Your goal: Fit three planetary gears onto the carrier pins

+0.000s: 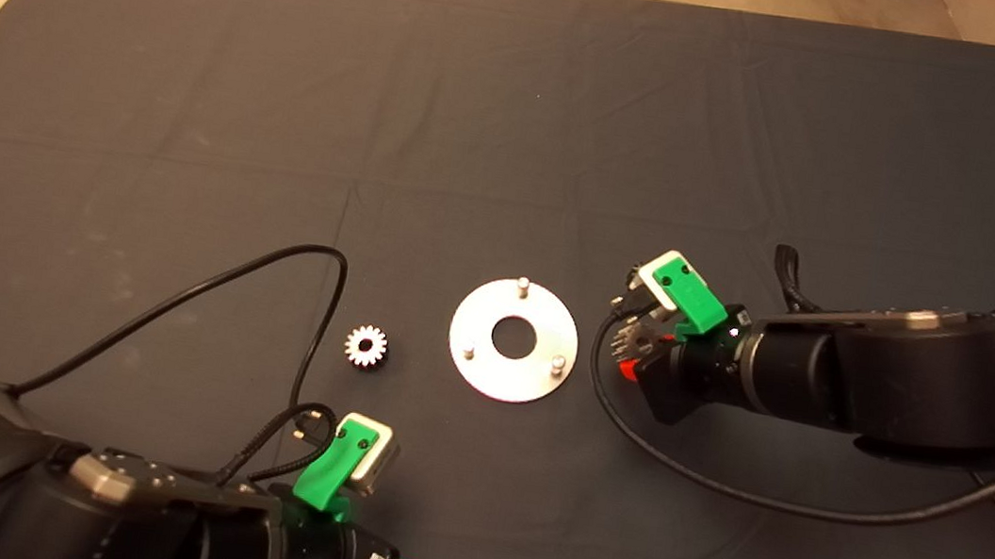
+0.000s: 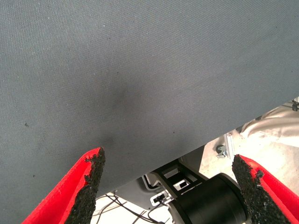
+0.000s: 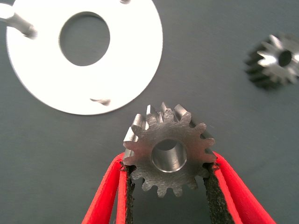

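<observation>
3 gears point(image 1: 367, 346) visible, 3 bare pins point(image 1: 522, 285).

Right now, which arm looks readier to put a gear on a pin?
The right one: the right gripper already clamps a gear beside the carrier disc. The left gripper is open, away from it.

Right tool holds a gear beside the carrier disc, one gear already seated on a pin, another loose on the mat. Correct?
Not quite. The head view shows all three carrier pins bare; no gear is seated. The rest stands: the right tool grips a gear beside the disc, and another gear lies loose on the mat.
</observation>
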Robot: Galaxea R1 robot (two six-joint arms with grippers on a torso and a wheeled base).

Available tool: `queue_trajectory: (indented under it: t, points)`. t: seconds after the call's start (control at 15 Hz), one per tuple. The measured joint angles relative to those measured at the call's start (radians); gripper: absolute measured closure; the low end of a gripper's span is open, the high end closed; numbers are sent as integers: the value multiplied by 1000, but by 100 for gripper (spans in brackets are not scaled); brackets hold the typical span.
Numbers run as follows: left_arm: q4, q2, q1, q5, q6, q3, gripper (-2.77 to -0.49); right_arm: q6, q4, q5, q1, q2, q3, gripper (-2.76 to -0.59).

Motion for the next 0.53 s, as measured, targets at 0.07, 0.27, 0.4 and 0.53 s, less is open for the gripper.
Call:
queue_trajectory:
  t: [0.07, 0.27, 0.4, 0.53]
  points:
    - [0, 0, 0, 0, 0, 0, -192, 0, 1, 1, 0, 18, 0, -83]
    - [0, -1, 0, 0, 0, 0, -192, 0, 1, 3, 0, 55, 0, -83]
    - [0, -1, 0, 0, 0, 0, -192, 0, 1, 3, 0, 70, -1, -83]
    - [0, -2, 0, 0, 0, 0, -192, 0, 2, 3, 0, 87, -14, -84]
